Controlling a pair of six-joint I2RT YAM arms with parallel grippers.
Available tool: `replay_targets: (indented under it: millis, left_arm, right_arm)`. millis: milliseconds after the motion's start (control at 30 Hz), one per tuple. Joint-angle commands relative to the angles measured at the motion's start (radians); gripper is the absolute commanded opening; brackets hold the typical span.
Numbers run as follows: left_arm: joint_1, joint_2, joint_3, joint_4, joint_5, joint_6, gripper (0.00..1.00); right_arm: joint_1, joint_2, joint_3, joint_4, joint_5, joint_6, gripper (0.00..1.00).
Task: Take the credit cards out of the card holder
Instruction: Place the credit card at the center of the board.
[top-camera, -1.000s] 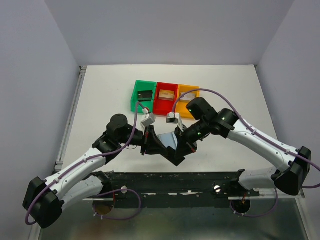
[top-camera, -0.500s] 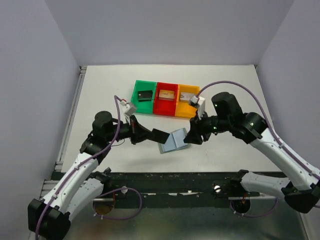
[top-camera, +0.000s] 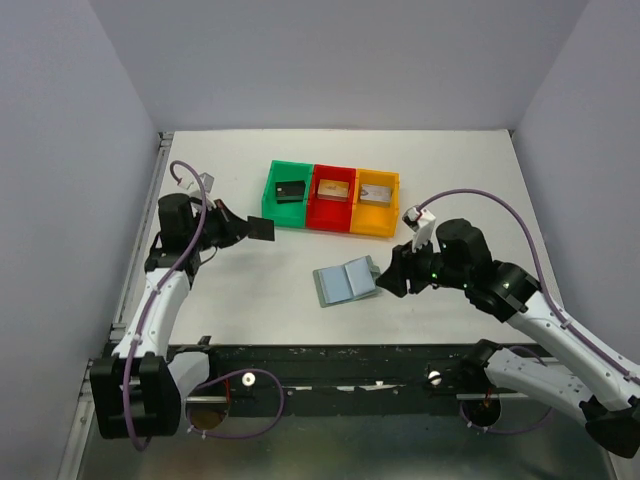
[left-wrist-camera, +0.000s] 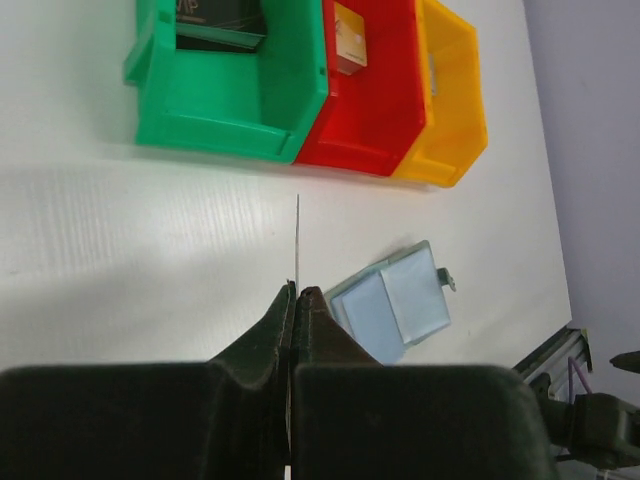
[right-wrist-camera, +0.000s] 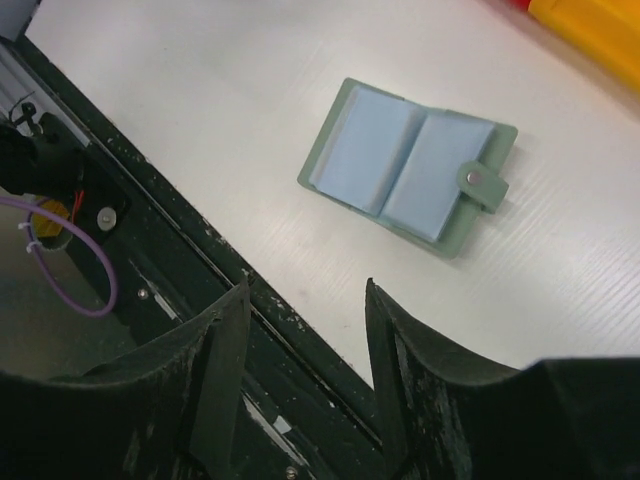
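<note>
Carries one dark credit card (top-camera: 263, 228), clamped in the left jaws, off toward the green bin (top-camera: 267, 205); leaves the card holder (top-camera: 346, 283) open on the table (top-camera: 220, 300), right jaws parted and withdrawn: another card freed, binning next.

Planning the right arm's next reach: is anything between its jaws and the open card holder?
Nothing visible does. The card holder lies open on the table ahead of the right gripper, whose jaws stand open.
</note>
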Motion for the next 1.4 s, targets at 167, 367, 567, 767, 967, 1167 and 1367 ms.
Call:
replay_targets:
  millis: [167, 367, 567, 767, 967, 1167, 1367]
  left_arm:
    - [0.046, 0.212, 0.169, -0.138, 0.154, 0.161, 0.00]
    - [0.038, 0.248, 0.180, -0.222, 0.086, 0.233, 0.00]
    - [0.047, 0.317, 0.218, -0.299, -0.077, 0.273, 0.00]
    - [0.074, 0.432, 0.290, -0.293, -0.137, 0.258, 0.00]
    - [0.072, 0.538, 0.358, -0.293, -0.063, 0.273, 0.00]
    - [0.072, 0.588, 0.372, -0.326, -0.065, 0.324, 0.00]
    - [0.072, 0.605, 0.391, -0.339, -0.053, 0.335, 0.07]
  right_arm:
    - [-0.002, -0.037, -0.125, 0.114, -0.101, 0.049, 0.58]
    - [0.000, -0.040, -0.137, 0.114, -0.118, 0.032, 0.57]
    - [0.000, -0.020, -0.148, 0.131, -0.135, 0.035, 0.57]
    - [-0.002, -0.016, -0.173, 0.160, -0.155, 0.047, 0.57]
    - [0.000, -0.011, -0.188, 0.177, -0.161, 0.058, 0.57]
    - [0.000, 0.006, -0.196, 0.191, -0.161, 0.055, 0.57]
    - [-0.002, 0.040, -0.191, 0.197, -0.181, 0.047, 0.57]
